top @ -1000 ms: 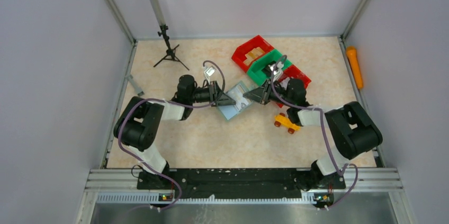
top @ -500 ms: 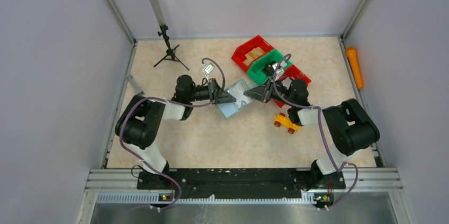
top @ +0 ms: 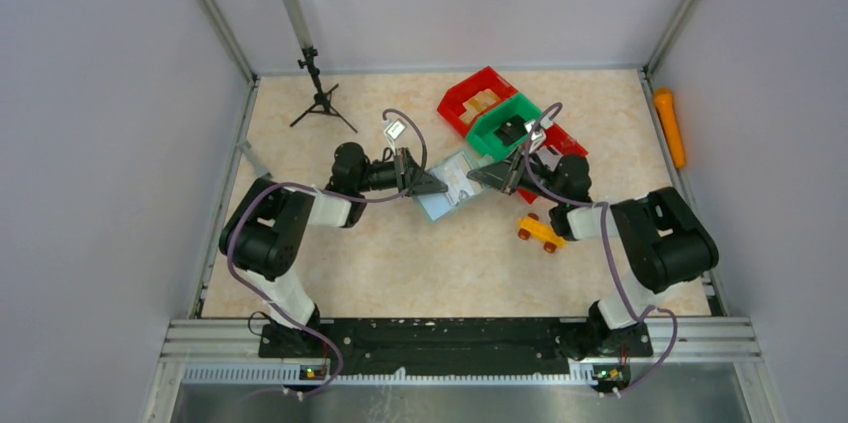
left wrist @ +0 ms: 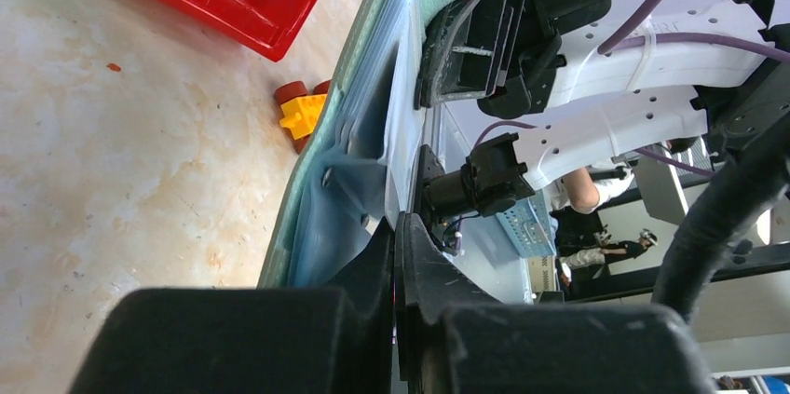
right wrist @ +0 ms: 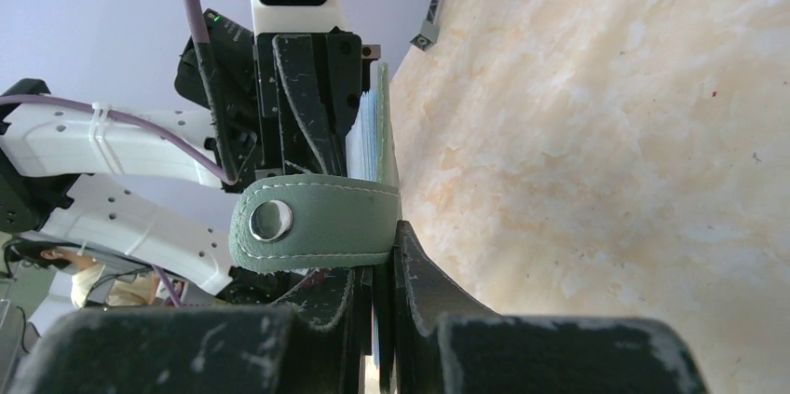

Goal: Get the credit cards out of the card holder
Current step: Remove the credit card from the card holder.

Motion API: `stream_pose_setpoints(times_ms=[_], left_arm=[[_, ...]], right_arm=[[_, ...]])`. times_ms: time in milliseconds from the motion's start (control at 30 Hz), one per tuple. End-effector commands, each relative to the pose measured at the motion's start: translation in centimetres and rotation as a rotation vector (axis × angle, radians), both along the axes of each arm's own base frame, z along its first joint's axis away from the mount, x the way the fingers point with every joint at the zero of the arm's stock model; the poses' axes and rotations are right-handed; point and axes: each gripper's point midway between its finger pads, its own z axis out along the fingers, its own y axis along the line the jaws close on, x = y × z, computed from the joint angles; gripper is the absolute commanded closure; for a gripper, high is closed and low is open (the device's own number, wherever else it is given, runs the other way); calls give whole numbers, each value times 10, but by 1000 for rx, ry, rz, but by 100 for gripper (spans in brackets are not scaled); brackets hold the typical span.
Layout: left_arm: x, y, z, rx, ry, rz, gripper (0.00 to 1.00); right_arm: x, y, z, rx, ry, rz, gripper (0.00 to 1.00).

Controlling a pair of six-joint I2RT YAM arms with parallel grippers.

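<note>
Top external view has the marbled bench point(top: 400, 263) spread under both arms, with the red and green bins point(top: 497, 133) just behind the right fingers point(top: 478, 178). Between those and the left fingers point(top: 438, 186) hangs the card holder point(top: 455, 188), lifted off the bench and opened with its pale inside turned up. Each arm takes an opposite edge, probably to stretch the pockets apart so they can be reached. A yellow toy car point(top: 540, 231) sits on the bench near the right fingers, on their near side and not touching them.

Right wrist view shows the right fingers closed on the holder's edge directly under its grey-green tab point(right wrist: 312, 222), which folds over them. Left wrist view shows the left fingers pinched tight on a thin pale inner layer of the holder. Whether that layer is a pocket or a card I cannot tell. No credit cards stand out clearly, so they seem to be inside the holder.
</note>
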Motion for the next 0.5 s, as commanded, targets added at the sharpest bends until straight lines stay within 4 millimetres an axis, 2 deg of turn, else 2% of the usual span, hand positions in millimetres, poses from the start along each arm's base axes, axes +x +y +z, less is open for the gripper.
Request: stream_pose_setpoints(times_ms=[0,433,467], left_arm=[[0,1,6,-13,-57,-11,100],[3,2,3,-1,-47,2,100],[3,3,2,-1,-47,0,96]], right_arm=[[6,-8,13,36,-63,-26,100],[6,-12,16,56,-65,-27,100],[5,-11,16,60,-63,-22,100]])
